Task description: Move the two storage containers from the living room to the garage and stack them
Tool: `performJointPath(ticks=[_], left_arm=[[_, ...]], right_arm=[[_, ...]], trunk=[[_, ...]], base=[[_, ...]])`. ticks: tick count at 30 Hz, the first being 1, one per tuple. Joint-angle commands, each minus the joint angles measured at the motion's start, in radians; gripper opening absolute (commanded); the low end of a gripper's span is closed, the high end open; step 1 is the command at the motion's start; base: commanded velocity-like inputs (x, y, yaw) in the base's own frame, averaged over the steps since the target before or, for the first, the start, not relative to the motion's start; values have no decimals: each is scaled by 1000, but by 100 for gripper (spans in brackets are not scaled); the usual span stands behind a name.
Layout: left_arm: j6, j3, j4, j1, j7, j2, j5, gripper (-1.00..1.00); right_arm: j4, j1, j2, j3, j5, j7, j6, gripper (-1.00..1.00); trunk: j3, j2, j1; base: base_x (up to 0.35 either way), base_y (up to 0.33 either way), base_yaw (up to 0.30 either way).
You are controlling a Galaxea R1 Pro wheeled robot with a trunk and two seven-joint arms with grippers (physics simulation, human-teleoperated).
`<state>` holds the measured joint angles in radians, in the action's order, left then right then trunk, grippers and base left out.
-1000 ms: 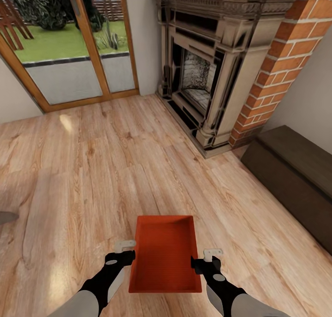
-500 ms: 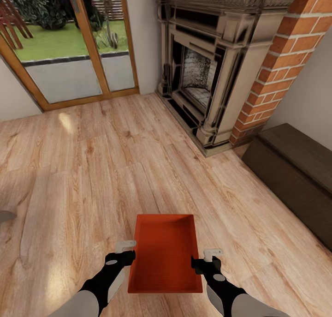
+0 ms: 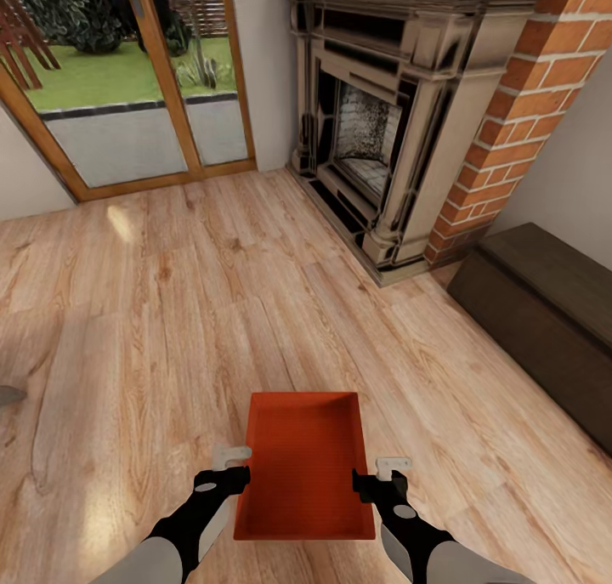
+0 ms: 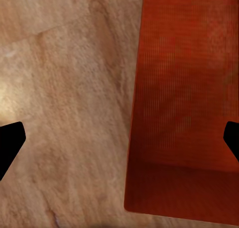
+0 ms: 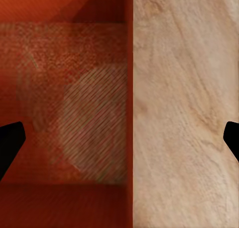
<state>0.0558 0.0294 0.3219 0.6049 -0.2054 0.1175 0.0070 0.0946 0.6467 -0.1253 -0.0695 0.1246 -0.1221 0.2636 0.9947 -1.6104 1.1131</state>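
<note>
Two black arms reaching forward low in the head view, one on each side of a red-orange storage container [image 3: 304,465]. Left gripper [image 3: 228,463] at the box's left long wall, right gripper [image 3: 384,469] at its right long wall, both about halfway along. In each wrist view, two dark fingertips [image 4: 11,143] far apart at the picture's edges, one over the box and one over the wood, so fingers spread wide across a wall, not squeezing it. Cannot tell whether any finger touches the box. Box plain, with no lid, thin straight walls, a flat bottom with fine lines like ribbing [image 5: 74,108]. Box in the living room, over the light wood plank floor [image 3: 170,312], close in front of the robot; resting on the floor or lifted off it, cannot tell. Planks smooth, with wavy grain. Far ahead on the right, a carved stone-coloured fireplace [image 3: 374,125] with a dark opening, red brick [image 3: 527,82] beside it. Dark brown low chest [image 3: 544,312] near the right wall, cut off at the picture's edge. Far left, glazed wooden doors [image 3: 161,82] with green grass behind. Small grey shape [image 3: 8,394] at the left edge, too cut off to name.
</note>
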Motion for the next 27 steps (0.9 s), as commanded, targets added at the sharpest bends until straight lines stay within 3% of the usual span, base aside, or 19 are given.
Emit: performJointPath(ticks=[1, 27], left_arm=[[6, 3, 2, 0, -2, 1, 1, 100], [4, 3, 3, 0, -3, 1, 1, 100]], right_arm=[[-1, 1, 0, -7, 10, -4, 3, 100], [-1, 1, 0, -7, 10, -4, 4, 100]], trunk=[[4, -8, 4], [85, -190, 104]], base=[[0, 0, 0], [0, 0, 0]])
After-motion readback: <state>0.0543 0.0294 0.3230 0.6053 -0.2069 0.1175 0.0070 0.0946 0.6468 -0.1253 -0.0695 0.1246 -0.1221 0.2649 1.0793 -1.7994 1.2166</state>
